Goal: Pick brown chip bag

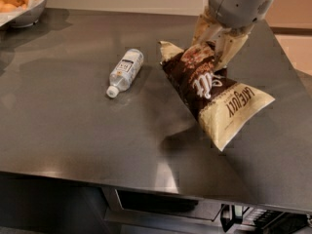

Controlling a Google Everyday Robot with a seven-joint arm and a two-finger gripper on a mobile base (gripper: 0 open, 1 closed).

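The brown chip bag [209, 89] is dark brown with cream ends and "LATE JULY" lettering. It hangs tilted above the steel counter [73, 130], its cream lower end toward the front right and its shadow on the counter below. My gripper [214, 45] comes down from the upper right and is shut on the bag's upper part, its tan fingers [229, 48] on either side of it. The smaller dark blue bag is hidden behind the lifted bag.
A clear plastic water bottle [126, 71] lies on its side left of the bag. A white bowl of round orange-yellow food [22, 1] stands at the back left corner. The counter's front edge runs along the bottom.
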